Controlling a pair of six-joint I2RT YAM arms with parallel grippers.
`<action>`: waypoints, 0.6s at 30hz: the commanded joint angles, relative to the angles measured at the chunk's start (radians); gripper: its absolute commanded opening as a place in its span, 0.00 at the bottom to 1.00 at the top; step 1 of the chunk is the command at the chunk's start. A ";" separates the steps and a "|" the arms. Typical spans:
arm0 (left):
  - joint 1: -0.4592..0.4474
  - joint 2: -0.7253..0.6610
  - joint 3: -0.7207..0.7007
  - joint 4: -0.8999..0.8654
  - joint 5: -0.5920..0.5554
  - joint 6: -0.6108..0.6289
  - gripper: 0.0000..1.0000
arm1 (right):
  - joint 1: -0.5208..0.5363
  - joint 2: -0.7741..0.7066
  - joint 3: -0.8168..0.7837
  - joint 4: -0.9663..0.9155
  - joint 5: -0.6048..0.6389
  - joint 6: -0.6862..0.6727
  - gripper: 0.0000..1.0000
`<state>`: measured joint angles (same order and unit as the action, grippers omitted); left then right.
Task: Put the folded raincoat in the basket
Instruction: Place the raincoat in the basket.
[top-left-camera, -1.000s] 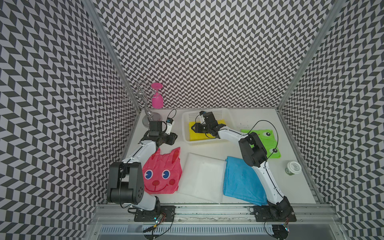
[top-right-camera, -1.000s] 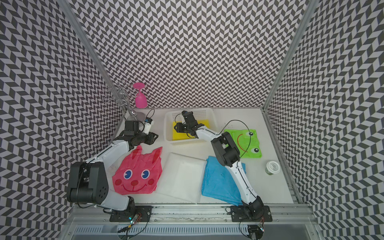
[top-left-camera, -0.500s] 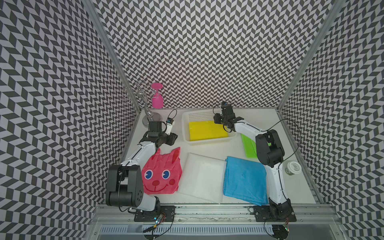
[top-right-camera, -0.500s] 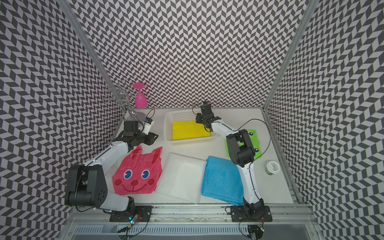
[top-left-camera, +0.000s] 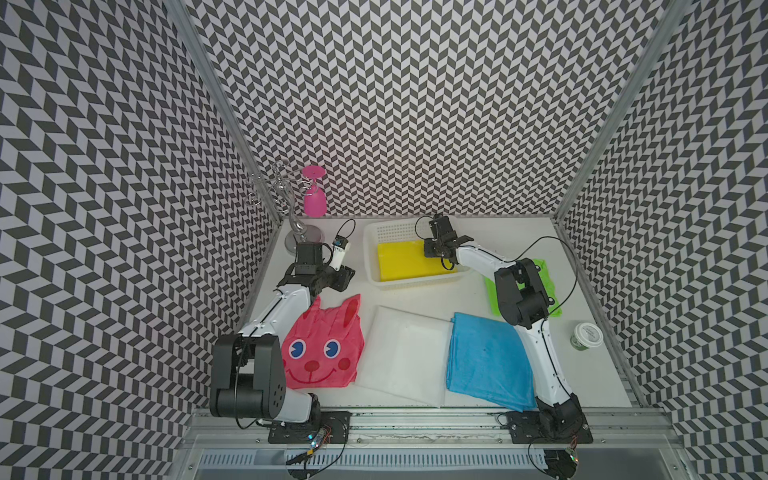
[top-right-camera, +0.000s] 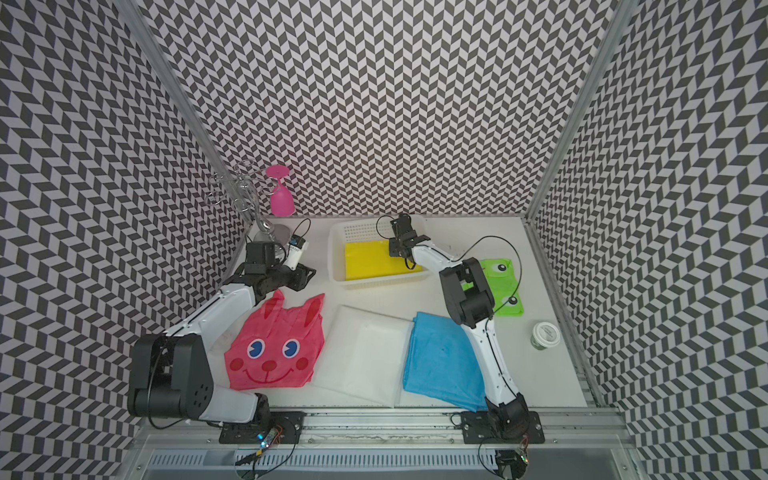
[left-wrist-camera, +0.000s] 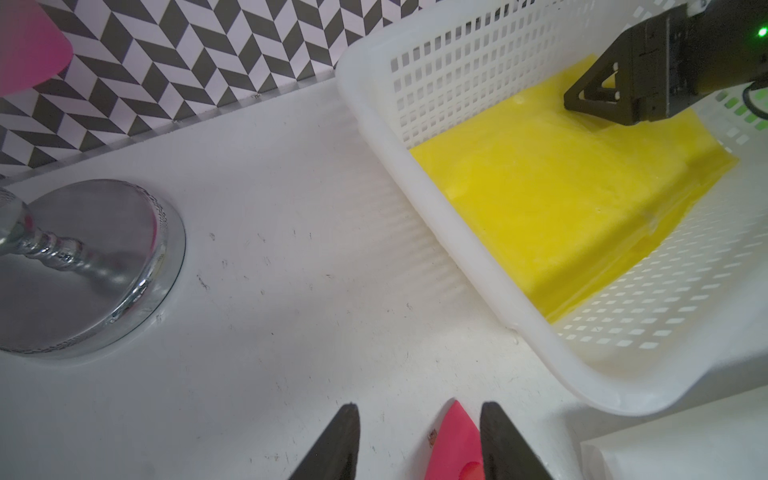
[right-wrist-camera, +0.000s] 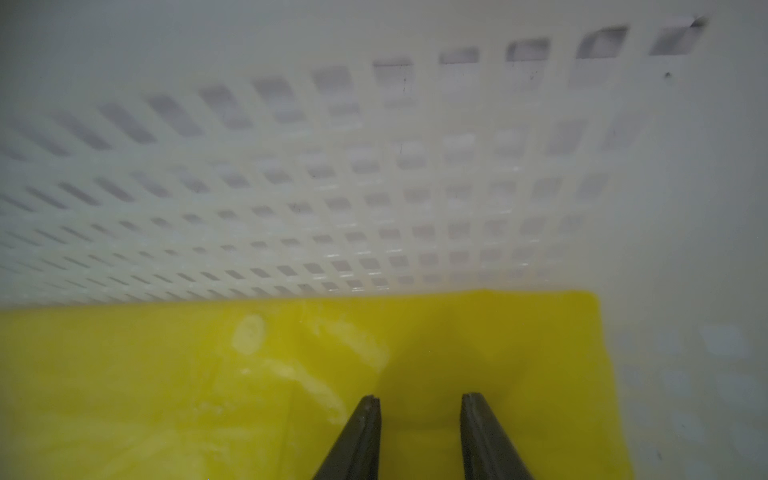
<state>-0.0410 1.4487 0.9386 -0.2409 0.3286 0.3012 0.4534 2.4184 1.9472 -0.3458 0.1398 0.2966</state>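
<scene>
The white perforated basket (top-left-camera: 415, 284) (top-right-camera: 374, 284) (left-wrist-camera: 473, 270) stands at the back of the table. A folded yellow raincoat (top-left-camera: 405, 262) (top-right-camera: 374, 262) (left-wrist-camera: 561, 199) (right-wrist-camera: 208, 395) lies flat inside it. My right gripper (top-left-camera: 434, 251) (top-right-camera: 397, 249) (right-wrist-camera: 419, 399) is inside the basket over the yellow raincoat's right part. It is open, tips down at the cloth, nothing pinched. My left gripper (top-left-camera: 347, 276) (top-right-camera: 307, 274) (left-wrist-camera: 415, 409) hovers open left of the basket, an ear of the pink rabbit raincoat (top-left-camera: 320, 349) (left-wrist-camera: 455, 440) beneath its jaws.
A white folded raincoat (top-left-camera: 405, 357) and a blue one (top-left-camera: 486, 361) lie at the front. A green frog raincoat (top-left-camera: 544, 282) sits partly behind the right arm. A small lidded cup (top-left-camera: 587, 336) stands at the right, a chrome rack (left-wrist-camera: 83, 266) with a pink goblet (top-left-camera: 313, 199) at the back left.
My right gripper swung from the basket's middle out to its far right rim, then came back down over the yellow raincoat's right part. The left arm has barely moved.
</scene>
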 joint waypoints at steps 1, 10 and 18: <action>-0.001 -0.022 -0.002 -0.014 0.021 0.029 0.52 | 0.001 -0.023 0.029 -0.046 0.002 -0.024 0.38; -0.001 -0.023 0.014 -0.042 0.050 0.080 0.55 | 0.001 -0.367 -0.110 -0.069 -0.116 -0.060 0.46; -0.002 -0.043 0.024 -0.159 0.177 0.212 0.62 | 0.043 -0.735 -0.543 0.091 -0.211 -0.182 0.53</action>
<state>-0.0410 1.4452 0.9447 -0.3267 0.4229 0.4316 0.4610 1.7519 1.5444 -0.3351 -0.0204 0.1959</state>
